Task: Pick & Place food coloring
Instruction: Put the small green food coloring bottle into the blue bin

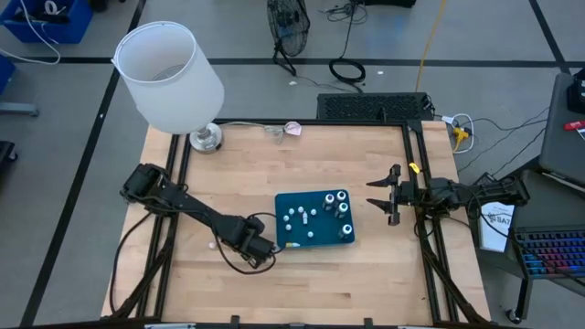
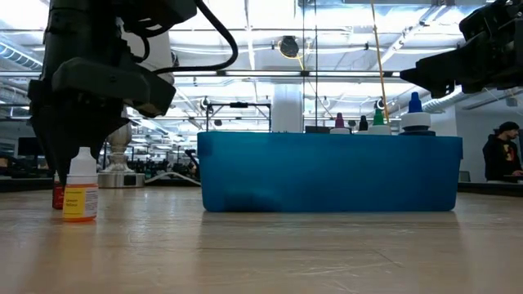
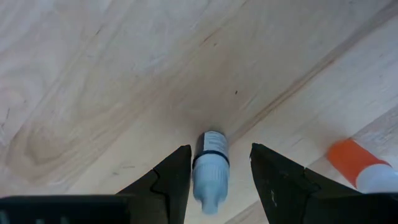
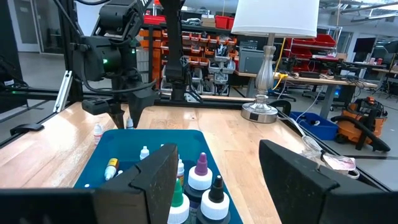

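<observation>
Beside the teal-blue rectangular tray (image 1: pixel 315 219), your left gripper (image 3: pixel 214 171) straddles a small white-capped food coloring bottle (image 3: pixel 209 163) on the wooden table (image 1: pixel 302 155), jaws apart. Centre it, then close gently. Your right gripper (image 1: pixel 384 196) waits open near the table's right edge.

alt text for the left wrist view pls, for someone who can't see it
Looking down past the left gripper, whose open fingers straddle a small blue-labelled bottle with a white cap standing on the pale wooden table. A second bottle, orange with a white cap, sits nearby at the picture's edge.
</observation>
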`<state>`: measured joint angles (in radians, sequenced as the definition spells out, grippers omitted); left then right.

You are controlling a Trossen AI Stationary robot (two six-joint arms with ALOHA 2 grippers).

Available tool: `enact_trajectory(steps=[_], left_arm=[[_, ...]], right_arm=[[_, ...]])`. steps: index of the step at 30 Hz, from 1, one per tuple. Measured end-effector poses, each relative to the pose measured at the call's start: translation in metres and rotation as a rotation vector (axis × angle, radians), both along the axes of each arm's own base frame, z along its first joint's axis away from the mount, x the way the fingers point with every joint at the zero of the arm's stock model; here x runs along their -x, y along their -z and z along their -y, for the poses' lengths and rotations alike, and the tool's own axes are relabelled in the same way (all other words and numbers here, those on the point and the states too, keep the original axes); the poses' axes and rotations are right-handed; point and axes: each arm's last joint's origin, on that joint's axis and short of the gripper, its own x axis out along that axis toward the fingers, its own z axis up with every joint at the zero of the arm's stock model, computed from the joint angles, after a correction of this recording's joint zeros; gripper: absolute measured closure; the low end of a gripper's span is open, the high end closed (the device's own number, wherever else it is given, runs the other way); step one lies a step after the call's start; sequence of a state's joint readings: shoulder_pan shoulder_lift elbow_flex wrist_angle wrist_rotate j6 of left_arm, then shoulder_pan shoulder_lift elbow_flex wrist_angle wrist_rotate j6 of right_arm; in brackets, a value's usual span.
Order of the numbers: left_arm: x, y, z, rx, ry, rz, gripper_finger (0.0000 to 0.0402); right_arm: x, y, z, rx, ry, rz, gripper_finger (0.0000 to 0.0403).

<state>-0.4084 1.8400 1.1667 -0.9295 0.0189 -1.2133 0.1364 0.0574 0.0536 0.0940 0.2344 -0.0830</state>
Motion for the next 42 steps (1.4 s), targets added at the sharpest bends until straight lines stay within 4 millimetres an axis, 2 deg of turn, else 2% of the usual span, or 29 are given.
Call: enact_trajectory(steps=[5,12,20,23,28,31,34,38,42], left_arm=[[0.000,0.000,-0.001,-0.016,0.009,0.003,0.0245],[0.000,0.000,-0.001,-0.019,0.009,0.004,0.0333],[-0.002,-0.004,-0.001,-0.051,0.064,0.027,0.0335],[-0.009,-0.025,0.000,-0.066,0.096,0.101,0.0335],[-0.023,-0.074,-0.004,-0.158,0.130,0.191,0.0335],[-0.039,-0.110,-0.010,-0.209,0.180,0.312,0.0335],[-0.060,-0.135,-0.022,-0.224,0.245,0.448,0.0335],[-0.088,-0.146,-0.038,-0.231,0.364,0.562,0.0335],[-0.112,-0.132,-0.055,-0.239,0.419,0.536,0.0335]], right_arm=[[0.000,0.000,0.000,0.000,0.000,0.000,0.0191],[0.000,0.000,0.000,0.000,0.000,0.000,0.0190],[0.000,0.000,0.000,0.000,0.000,0.000,0.0190],[0.000,0.000,0.000,0.000,0.000,0.000,0.0190],[0.000,0.000,0.000,0.000,0.000,0.000,0.0190],[0.000,0.000,0.000,0.000,0.000,0.000,0.0190],[0.000,0.000,0.000,0.000,0.000,0.000,0.0190],[0.000,0.000,0.000,0.000,0.000,0.000,0.0190],[0.000,0.000,0.000,0.000,0.000,0.000,0.0190]])
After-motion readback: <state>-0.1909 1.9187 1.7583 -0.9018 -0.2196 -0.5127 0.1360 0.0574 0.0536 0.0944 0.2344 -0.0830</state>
